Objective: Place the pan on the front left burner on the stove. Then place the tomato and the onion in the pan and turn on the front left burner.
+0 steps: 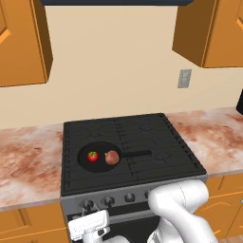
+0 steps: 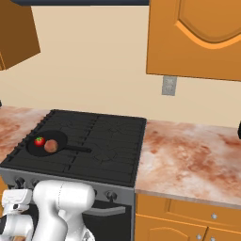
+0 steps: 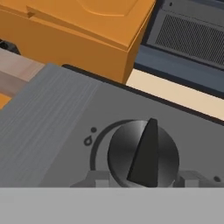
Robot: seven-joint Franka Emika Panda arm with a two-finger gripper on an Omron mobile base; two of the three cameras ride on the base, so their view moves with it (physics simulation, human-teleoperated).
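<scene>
The black pan [image 1: 98,157] lies on the front left burner [image 1: 76,173] of the stove [image 1: 142,128], its handle pointing right. Inside it the red tomato [image 1: 93,155] sits left of the brownish onion [image 1: 112,157]; both also show in the right base view, tomato [image 2: 39,140] and onion [image 2: 51,146]. My gripper [image 1: 90,212] is low at the steel front panel, right at the leftmost knob [image 1: 88,205]. In the hand view that knob [image 3: 143,153] is close up, its pointer ridge upright and leaning slightly right, with my gripper [image 3: 143,179] at its lower sides. Contact is unclear.
More knobs [image 1: 129,197] run along the grey panel to the right. Marble counters [image 1: 28,156] flank the stove, orange cabinets [image 1: 21,42] hang above and stand below, and a wall outlet [image 1: 184,78] is at the back right. My white arm [image 1: 182,209] crosses before the oven door.
</scene>
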